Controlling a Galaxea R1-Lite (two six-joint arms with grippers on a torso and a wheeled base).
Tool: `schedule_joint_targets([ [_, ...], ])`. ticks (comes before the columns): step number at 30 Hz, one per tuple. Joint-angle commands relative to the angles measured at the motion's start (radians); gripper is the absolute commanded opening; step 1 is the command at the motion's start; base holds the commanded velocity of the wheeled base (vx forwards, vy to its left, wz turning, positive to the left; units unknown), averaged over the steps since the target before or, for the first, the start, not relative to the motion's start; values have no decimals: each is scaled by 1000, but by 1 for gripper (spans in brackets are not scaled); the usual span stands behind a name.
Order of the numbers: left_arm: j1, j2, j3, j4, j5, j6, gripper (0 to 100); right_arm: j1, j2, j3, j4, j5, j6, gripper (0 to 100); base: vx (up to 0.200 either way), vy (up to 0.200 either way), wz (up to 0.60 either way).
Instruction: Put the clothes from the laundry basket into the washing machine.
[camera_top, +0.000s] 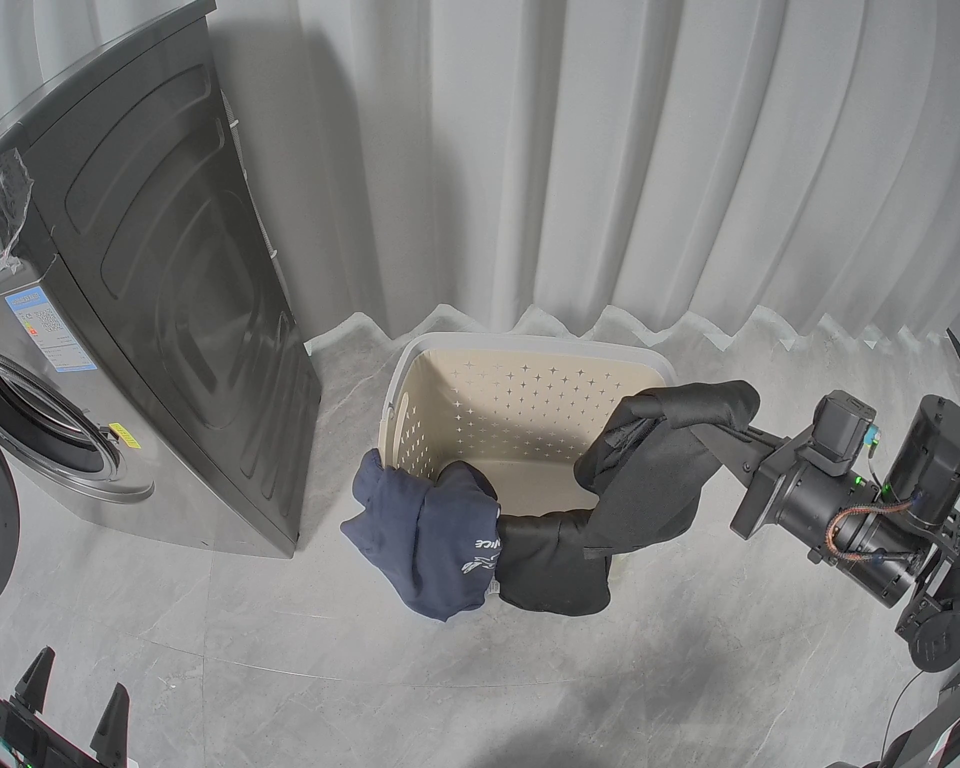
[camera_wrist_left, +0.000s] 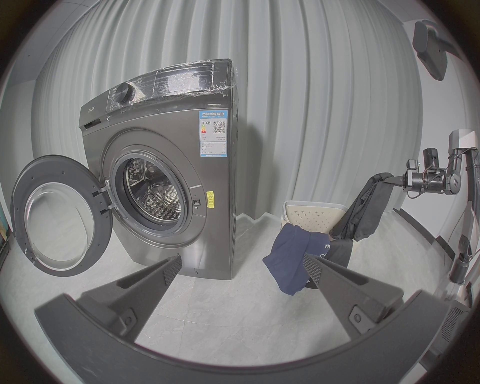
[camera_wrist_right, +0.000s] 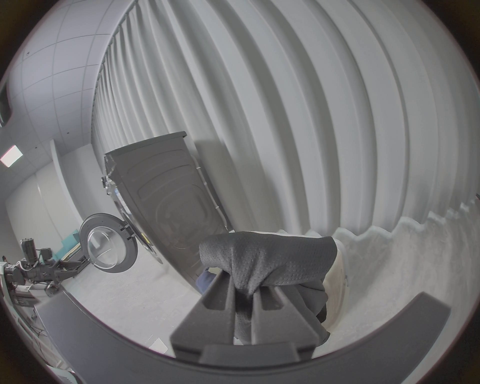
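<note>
Because the washing machine (camera_top: 170, 300) stands at the far left with its round door (camera_wrist_left: 60, 215) swung wide, its drum (camera_wrist_left: 152, 192) is open to receive a load and looks empty from the left wrist view. Low at the left, the left pincer (camera_top: 80, 675) hangs above the bare floor (camera_top: 300, 640) with its fingers spread and nothing between them. It is well apart from the clothes, and appears to be waiting.

Further right, a navy garment (camera_top: 430, 540) is draped over the near left rim of the laundry basket (camera_top: 520, 345), most of it hanging outside toward the floor. Touching it on its right, a black garment (camera_top: 640, 470) spills over the near rim. Its upper end rises above the basket's right side, where the right pincer (camera_wrist_right: 245, 295) pinches a fold of it tightly. Gripping it high probably serves to draw the cloth out of the basket, though much of it lies on the rim and is not yet free.

A pleated curtain (camera_top: 600, 150) closes off the back, just behind the basket. The open room is the floor in front, between the basket and the machine. The carry would likely run leftward across it, around the machine's near front corner. The trailing black cloth could catch the rim, drag the navy piece along or tip the light basket.
</note>
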Motion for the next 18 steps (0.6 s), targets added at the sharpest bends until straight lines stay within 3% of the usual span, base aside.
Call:
schedule_joint_targets([
  [1,0,-12,15,0,1,0,100,39,-46,4,-2,-2,-13,0,0,0,0],
  [14,-1,-12,15,0,1,-2,100,44,-63,-2,-3,-1,-12,0,-185,0,0],
  [18,-1,-12,15,0,1,-2,100,59,-61,-2,-6,-2,-10,0,0,0,0],
])
